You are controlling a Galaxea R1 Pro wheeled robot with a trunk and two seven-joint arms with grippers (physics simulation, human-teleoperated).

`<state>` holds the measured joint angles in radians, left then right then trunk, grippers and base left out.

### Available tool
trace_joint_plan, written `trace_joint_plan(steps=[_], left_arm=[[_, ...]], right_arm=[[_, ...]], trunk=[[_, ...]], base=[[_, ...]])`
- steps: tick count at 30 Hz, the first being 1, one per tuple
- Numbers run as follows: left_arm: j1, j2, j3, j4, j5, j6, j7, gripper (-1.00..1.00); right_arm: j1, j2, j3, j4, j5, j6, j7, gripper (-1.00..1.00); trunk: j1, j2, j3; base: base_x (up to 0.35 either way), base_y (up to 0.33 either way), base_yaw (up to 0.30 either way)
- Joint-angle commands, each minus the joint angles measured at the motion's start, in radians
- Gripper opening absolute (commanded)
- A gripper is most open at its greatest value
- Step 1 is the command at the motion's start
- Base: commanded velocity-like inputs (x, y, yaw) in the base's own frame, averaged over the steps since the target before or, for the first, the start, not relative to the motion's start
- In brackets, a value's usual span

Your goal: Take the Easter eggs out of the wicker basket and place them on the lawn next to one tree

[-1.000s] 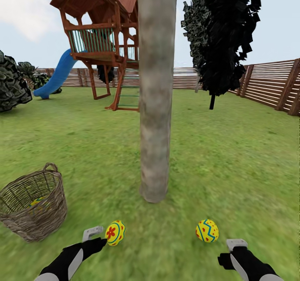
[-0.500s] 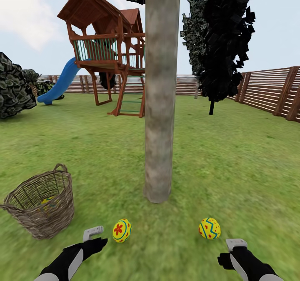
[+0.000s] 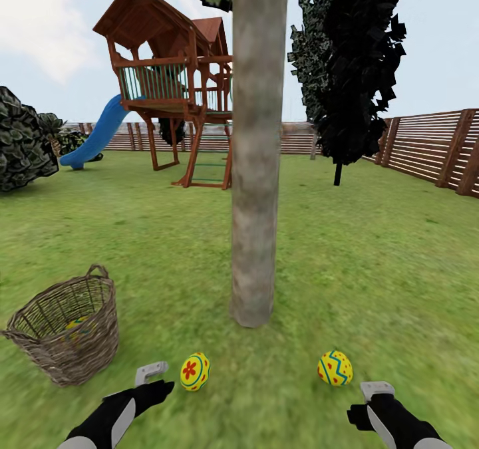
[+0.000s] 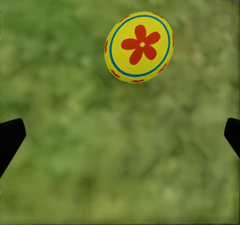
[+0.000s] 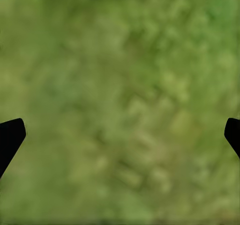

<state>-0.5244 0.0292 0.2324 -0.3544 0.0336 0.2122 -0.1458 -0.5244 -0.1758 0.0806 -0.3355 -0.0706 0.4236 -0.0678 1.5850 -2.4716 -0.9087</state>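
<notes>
Head view: two yellow patterned Easter eggs (image 3: 195,371) (image 3: 334,368) lie on the mottled green lawn (image 3: 372,283) near the pale grey-brown tree trunk (image 3: 255,169); a third sits in the brown wicker basket (image 3: 66,332). Both grippers (image 3: 154,384) (image 3: 374,402) hover empty, fingers spread apart.

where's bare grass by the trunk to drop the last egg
Free: the lawn between the flower egg and the zigzag egg, just in front of the tree trunk; also right of the trunk. Crowded: the left side, where the wicker basket sits close to the left gripper.
</notes>
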Motion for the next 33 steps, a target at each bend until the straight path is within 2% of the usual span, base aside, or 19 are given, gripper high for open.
trace_joint_plan(steps=[1, 8, 29, 33], left_arm=[[0.0, -0.003, 0.007, -0.001, 0.003, 0.008, -0.006, 1.0], [0.0, -0.008, 0.004, 0.0, 0.001, 0.009, -0.006, 1.0], [0.0, -0.001, 0.002, 0.0, -0.002, 0.012, -0.005, 1.0], [0.0, -0.002, 0.001, 0.0, -0.003, 0.011, -0.005, 1.0]], right_arm=[[0.0, -0.001, 0.008, -0.002, -0.008, 0.006, -0.006, 1.0], [0.0, -0.001, 0.01, 0.0, -0.007, 0.006, -0.006, 1.0], [0.0, -0.001, 0.008, 0.001, -0.006, 0.004, -0.006, 1.0], [0.0, -0.001, 0.008, 0.001, -0.008, 0.004, -0.006, 1.0]], trunk=[[0.0, 0.0, -0.001], [0.0, 0.0, -0.001], [0.0, 0.0, -0.001], [-0.004, 0.007, 0.002]], base=[[-0.094, 0.13, 0.0], [-0.106, 0.262, 0.0], [-0.003, 0.322, 0.0], [-0.006, 0.078, 0.0]])
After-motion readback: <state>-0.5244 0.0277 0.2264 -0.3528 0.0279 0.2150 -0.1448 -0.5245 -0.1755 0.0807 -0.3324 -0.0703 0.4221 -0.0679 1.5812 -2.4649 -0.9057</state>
